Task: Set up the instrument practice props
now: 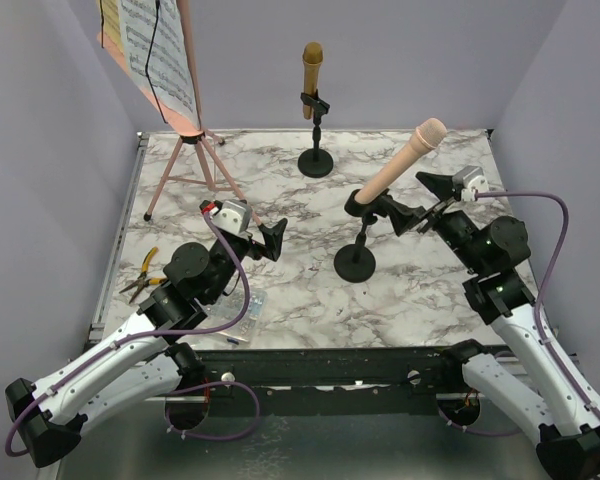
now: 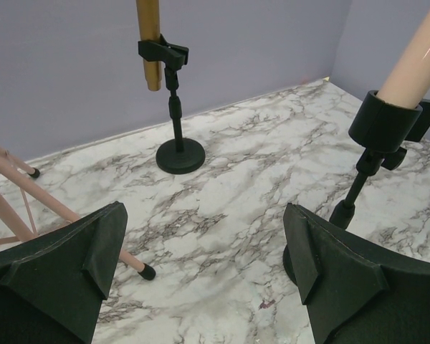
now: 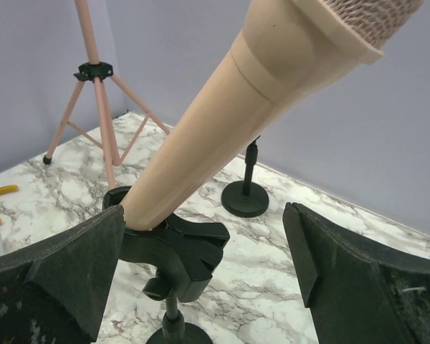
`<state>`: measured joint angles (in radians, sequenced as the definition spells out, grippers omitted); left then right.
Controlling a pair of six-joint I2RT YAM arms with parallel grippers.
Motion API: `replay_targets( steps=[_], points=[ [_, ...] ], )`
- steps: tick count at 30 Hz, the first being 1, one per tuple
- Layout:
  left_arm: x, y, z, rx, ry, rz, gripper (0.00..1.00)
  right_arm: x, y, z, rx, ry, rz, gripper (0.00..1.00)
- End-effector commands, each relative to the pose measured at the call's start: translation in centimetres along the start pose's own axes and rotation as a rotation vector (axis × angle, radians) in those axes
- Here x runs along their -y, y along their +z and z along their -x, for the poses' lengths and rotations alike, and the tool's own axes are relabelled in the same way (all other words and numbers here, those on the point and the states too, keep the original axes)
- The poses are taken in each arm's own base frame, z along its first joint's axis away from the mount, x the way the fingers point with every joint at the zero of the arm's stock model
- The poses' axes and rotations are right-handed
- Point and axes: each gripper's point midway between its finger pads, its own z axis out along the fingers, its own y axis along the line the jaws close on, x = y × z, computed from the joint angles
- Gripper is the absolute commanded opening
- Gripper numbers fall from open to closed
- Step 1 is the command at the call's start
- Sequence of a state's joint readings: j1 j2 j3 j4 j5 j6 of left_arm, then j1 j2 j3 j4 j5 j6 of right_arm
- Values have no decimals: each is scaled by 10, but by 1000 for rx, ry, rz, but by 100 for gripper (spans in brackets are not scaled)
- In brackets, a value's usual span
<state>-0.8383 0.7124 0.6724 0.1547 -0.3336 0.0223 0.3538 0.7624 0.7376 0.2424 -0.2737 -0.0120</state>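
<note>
The pink music rack stands at the back left on tripod legs and carries a white sheet-music page with a yellow page beside it. The gold microphone stands upright in the far black holder. The pink microphone sits tilted in the near holder. My right gripper is open, its jaws on either side of that holder's clip, with the pink microphone above it. My left gripper is open and empty over bare marble.
Yellow-handled pliers lie at the left edge, and a clear compartment box sits by the left arm near the front edge. A rack leg tip stands on the table well below and beyond my left finger. Purple walls close in the back and both sides.
</note>
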Motion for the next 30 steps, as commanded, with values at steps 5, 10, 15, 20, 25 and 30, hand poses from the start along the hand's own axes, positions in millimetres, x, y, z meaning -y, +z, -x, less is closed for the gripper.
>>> replay_targets(
  steps=[5,10,15,20,25,30],
  points=[
    [4,0,4,7,-20,-15,99,74,-40,-39,-129,-34,-460,100],
    [8,0,9,8,-97,-21,99,135,-79,-67,-178,21,-758,100],
    [42,7,36,13,-285,-158,98,156,-68,-108,-310,245,-705,100],
    [89,31,88,-46,-380,-346,98,103,-22,-127,-405,410,-308,100],
    [144,65,108,-163,-409,-561,97,104,-28,-144,-424,517,-383,100],
    [169,106,113,-184,-368,-631,95,95,-39,-147,-410,570,-404,100]
  ],
)
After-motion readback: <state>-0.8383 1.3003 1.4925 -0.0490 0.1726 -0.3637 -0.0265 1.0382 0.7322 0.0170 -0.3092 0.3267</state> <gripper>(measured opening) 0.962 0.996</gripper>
